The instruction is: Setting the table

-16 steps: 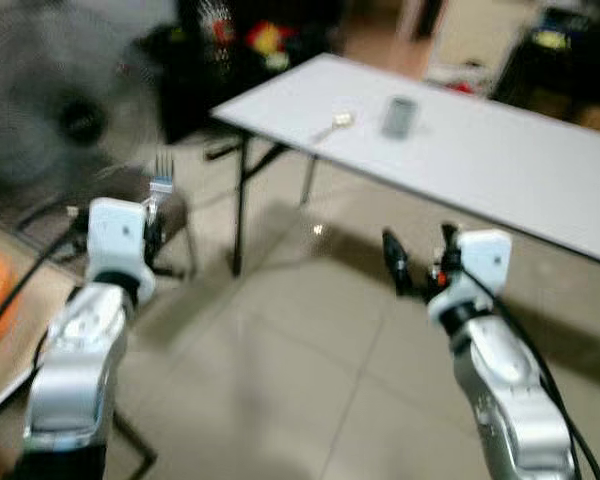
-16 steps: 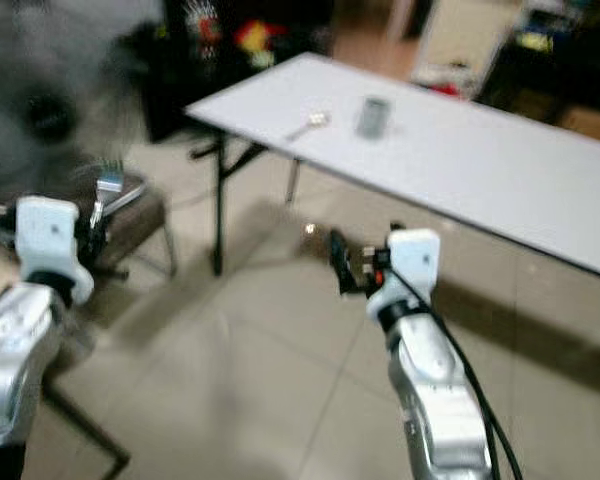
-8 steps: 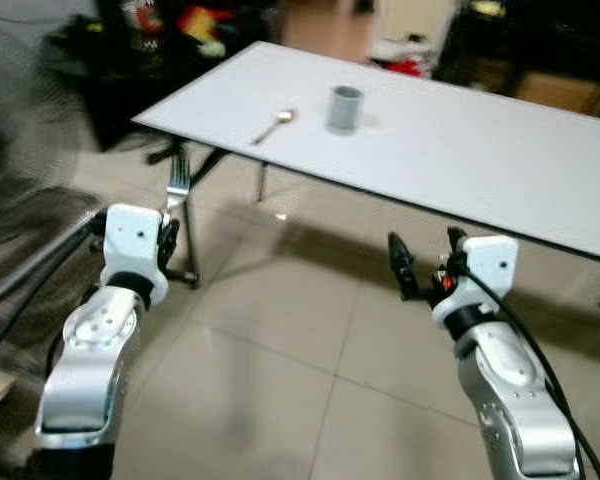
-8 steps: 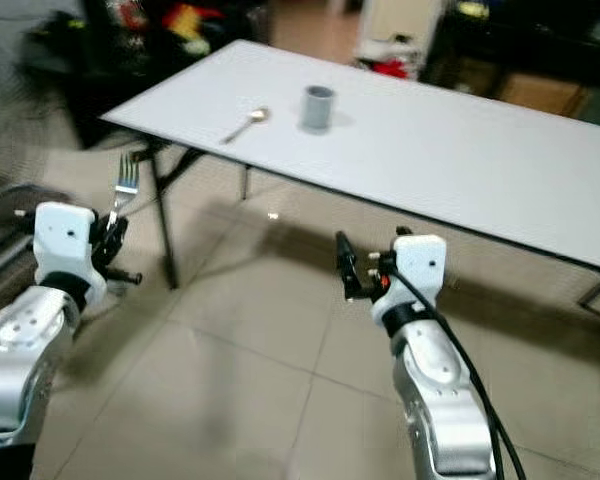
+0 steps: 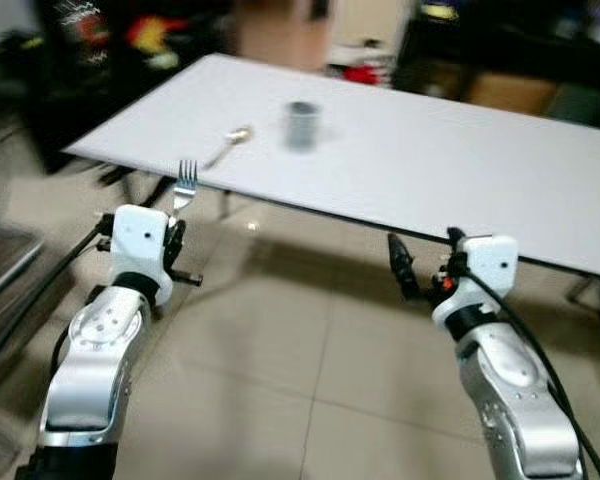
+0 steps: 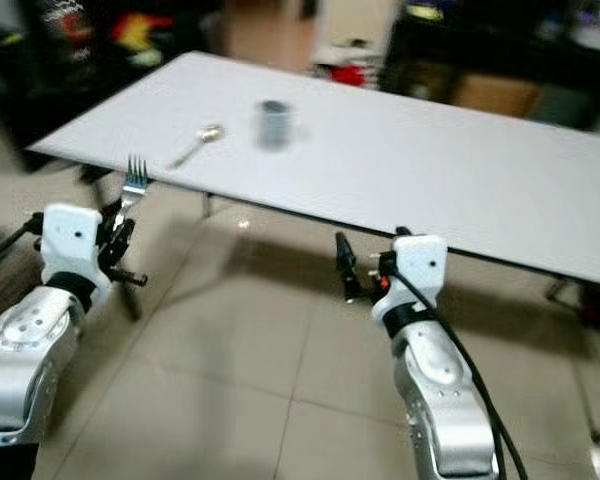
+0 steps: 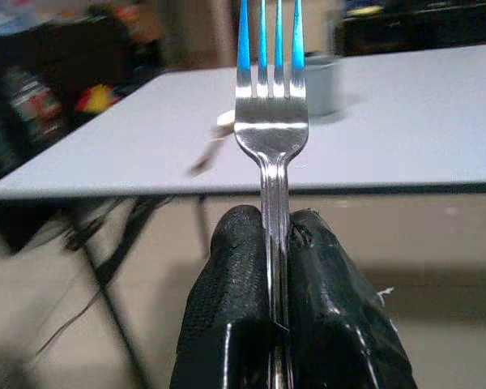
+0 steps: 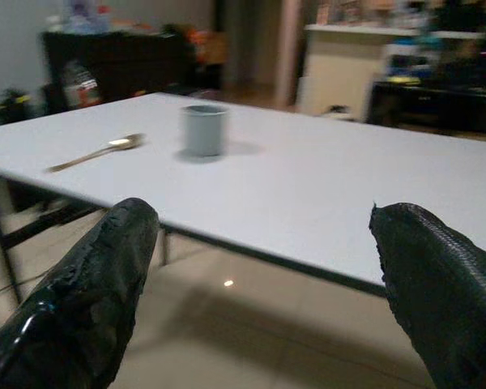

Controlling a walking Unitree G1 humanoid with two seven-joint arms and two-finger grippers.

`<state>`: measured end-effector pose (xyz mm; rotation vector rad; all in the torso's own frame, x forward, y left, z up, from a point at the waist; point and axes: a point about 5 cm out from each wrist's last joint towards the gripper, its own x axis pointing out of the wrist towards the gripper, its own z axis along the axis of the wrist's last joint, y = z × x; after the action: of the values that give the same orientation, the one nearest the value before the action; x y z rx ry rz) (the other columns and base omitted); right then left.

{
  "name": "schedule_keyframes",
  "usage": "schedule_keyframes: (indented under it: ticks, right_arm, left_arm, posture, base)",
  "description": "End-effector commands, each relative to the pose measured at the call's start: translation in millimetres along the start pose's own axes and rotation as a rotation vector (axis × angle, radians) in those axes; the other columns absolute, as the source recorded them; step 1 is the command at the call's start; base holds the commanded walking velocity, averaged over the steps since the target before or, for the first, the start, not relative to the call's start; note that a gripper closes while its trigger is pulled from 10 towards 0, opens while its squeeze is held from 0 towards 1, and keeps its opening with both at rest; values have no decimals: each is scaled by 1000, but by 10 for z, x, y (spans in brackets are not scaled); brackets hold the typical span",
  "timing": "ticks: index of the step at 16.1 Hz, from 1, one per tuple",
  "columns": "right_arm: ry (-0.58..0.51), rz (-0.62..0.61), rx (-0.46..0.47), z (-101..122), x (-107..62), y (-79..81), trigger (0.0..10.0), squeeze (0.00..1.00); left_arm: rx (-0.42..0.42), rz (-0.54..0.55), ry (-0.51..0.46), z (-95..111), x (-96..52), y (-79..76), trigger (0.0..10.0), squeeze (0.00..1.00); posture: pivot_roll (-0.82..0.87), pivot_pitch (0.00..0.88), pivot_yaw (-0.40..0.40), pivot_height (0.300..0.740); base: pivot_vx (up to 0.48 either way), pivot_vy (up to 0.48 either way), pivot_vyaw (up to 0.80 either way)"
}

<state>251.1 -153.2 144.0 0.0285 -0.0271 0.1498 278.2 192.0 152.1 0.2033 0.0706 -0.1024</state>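
Even indoor light, moderately bright. Both eye views are smeared by motion blur, worst at 12 o'clock, where the cup (image 5: 301,124) and spoon (image 5: 227,145) lose their edges. The pale tabletop (image 5: 460,170) throws a soft shadow on the floor (image 5: 310,330). The fork (image 7: 271,130) is sharp against a blurred background, its tines glinting blue.

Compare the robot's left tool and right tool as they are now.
The left tool is shut on the fork, tines up; the right tool is open and holds nothing. The left tool sits near the table's corner, on the side of the spoon and cup; the right tool faces the long edge. Both hang short of the table, over the floor.
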Motion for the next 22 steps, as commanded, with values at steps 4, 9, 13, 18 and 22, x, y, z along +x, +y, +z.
schedule_keyframes:
  ticks: [4,9,13,18,22]
  right_arm:
    - [13,-37,-4,-18,-54,-85,10000,0]
    - [17,-47,-8,-15,-92,-108,10000,0]
    - [32,-38,-8,-31,-123,-85,10000,0]
    - [63,-26,-7,-71,-222,-66,10000,0]
    - [76,29,-4,-66,-208,-19,10000,0]
  left_arm:
    - [-5,-75,-28,54,30,-167,10000,0]
    - [-7,-120,-28,46,62,-265,10000,0]
    - [-9,-140,-15,0,58,-316,10000,0]
    - [-10,-142,7,-52,30,-351,10000,0]
    - [-7,-150,30,-93,26,-405,10000,0]
  posture:
    - [1,0,-44,740]
    - [-17,0,-33,740]
    - [-30,0,-28,740]
    - [-42,0,-26,740]
    - [-45,0,-21,740]
  base:
    - [339,0,-400]
    - [339,0,0]
    - [340,0,-750]
    - [336,0,-160]
    - [337,0,0]
